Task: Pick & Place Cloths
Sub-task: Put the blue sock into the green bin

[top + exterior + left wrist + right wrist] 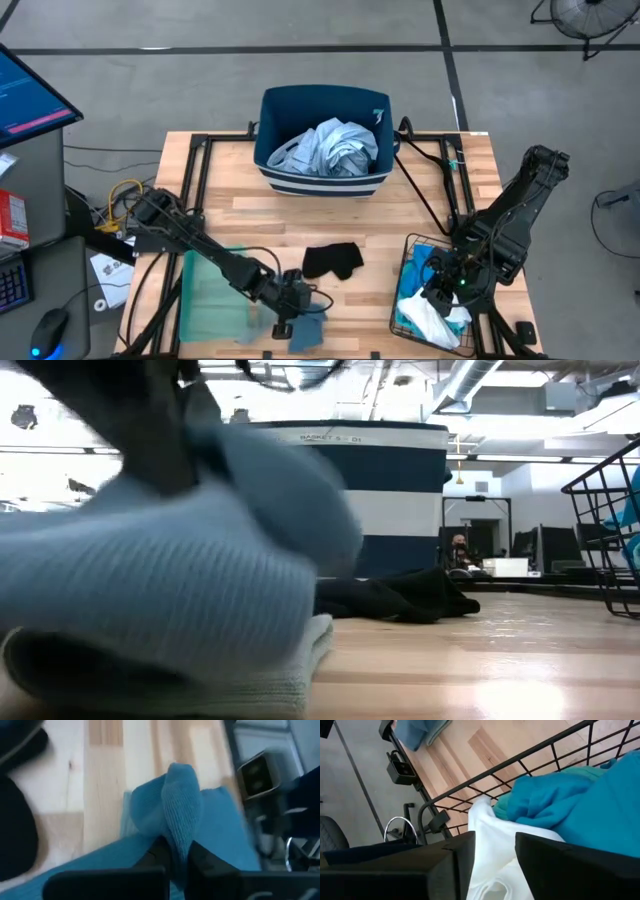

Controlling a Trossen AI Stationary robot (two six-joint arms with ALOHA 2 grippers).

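My left gripper (288, 318) is near the table's near edge, shut on the grey-blue cloth (306, 332), which fills the low view's left (150, 590). The small black cloth (332, 260) lies flat mid-table. The pale blue-white shirt (330, 148) sits in the navy striped bin (270, 160). My right gripper (440, 298) is over a black wire basket (408, 250), part open above the white cloth (425, 318). Turquoise and bright blue cloths (580, 800) lie beside it in the basket. My left gripper pinches a raised fold (179, 810) of the grey-blue cloth between its two fingers, coming from above. The fold stands up past the fingertips, and the rest of the cloth (110, 860) lies on the table. My right gripper holds nothing, its two fingers apart above the white cloth (487, 835) in the basket. The cloth rests in the basket against the bright blue cloth.
The pale green tray (215, 295) lies on the table just left of my left gripper. The bin stands at the far middle, and cables (430, 180) run along the table's right side. Bare wood lies between the black cloth and the basket.
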